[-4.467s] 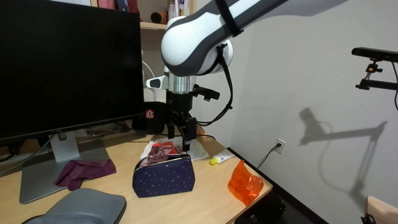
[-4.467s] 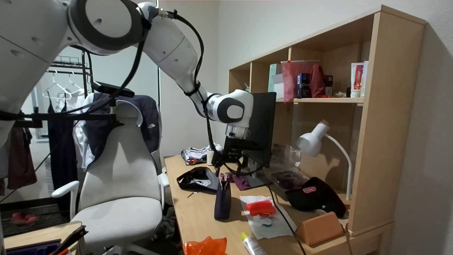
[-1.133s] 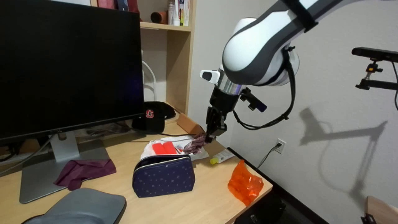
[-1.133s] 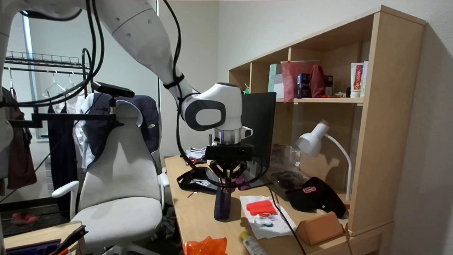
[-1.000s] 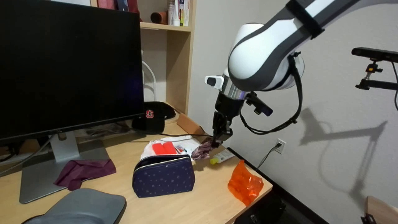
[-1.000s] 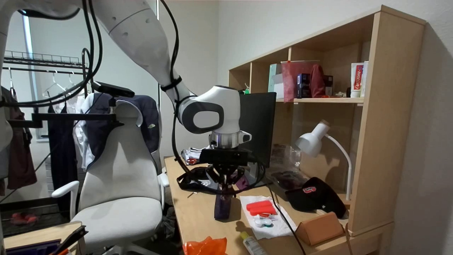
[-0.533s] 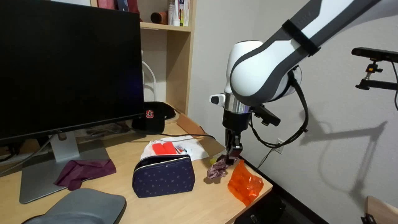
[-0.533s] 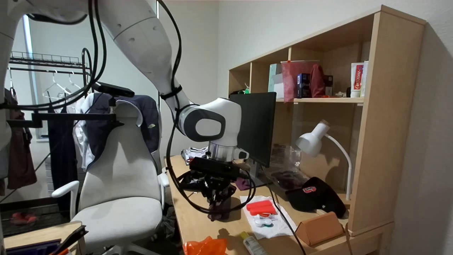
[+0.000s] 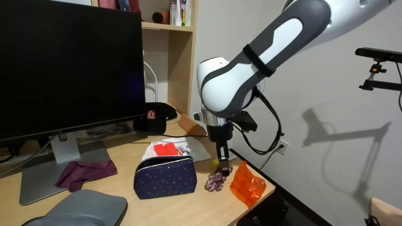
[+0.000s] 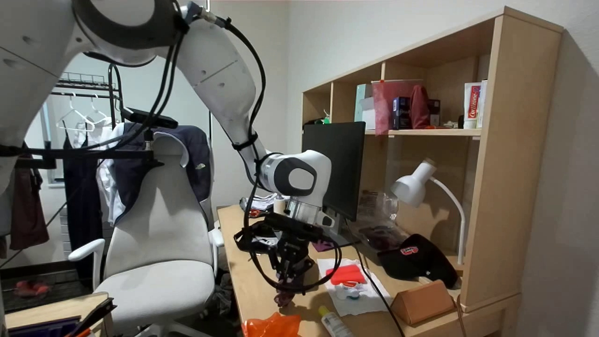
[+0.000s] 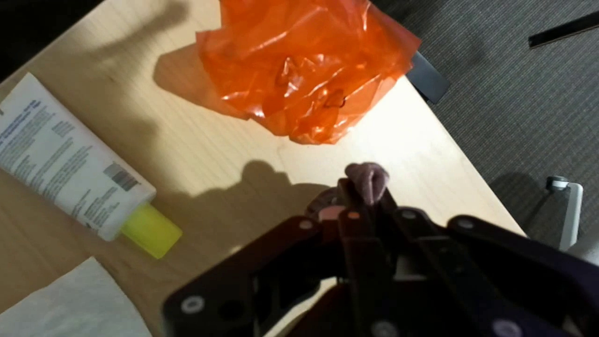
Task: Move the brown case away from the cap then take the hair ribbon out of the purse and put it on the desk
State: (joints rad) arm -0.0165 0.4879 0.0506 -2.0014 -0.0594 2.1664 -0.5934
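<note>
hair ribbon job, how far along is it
Looks done: the hair ribbon is out of the purse. The brown case stands near the cap; whether that is far enough away, I can't say. In hand: the claw grips the hair ribbon at or just above the desk. Left, apparently: opening to release it there.

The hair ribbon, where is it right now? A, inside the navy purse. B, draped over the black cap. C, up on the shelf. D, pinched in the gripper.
D: the wrist view shows the hair ribbon bunched up between the jaws of the gripper, which are shut on it.
</note>
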